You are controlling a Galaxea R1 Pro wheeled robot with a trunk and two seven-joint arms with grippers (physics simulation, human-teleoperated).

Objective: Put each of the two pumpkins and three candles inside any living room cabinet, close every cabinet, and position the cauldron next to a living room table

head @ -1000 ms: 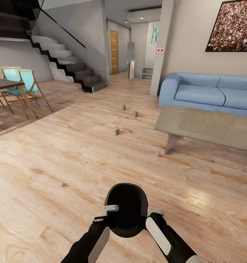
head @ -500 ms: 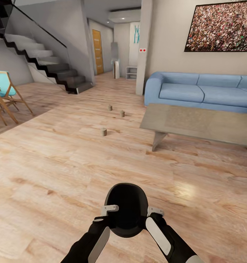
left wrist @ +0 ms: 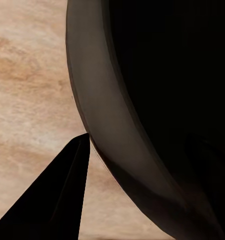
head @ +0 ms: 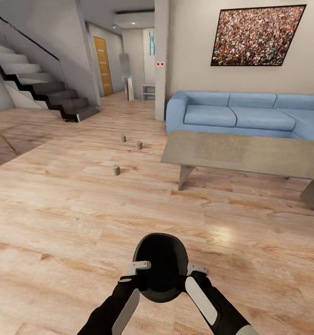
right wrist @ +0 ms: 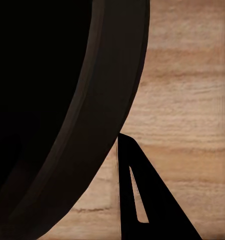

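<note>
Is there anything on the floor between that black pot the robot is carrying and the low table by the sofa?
Nothing visible blocks it. Bare wood floor lies between the cauldron and the table. The three candles stand off to the left of that path, apart from the table.

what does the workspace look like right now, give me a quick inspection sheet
surface: wood floor, bare near the robot
job's things: cauldron held between both arms; three candles upright on the floor, apart; coffee table ahead to the right
clutter: nothing seen
grippers: left gripper and right gripper on the cauldron rim, one each side
cables: nothing seen
surroundings: blue sofa, staircase, wall picture
</note>
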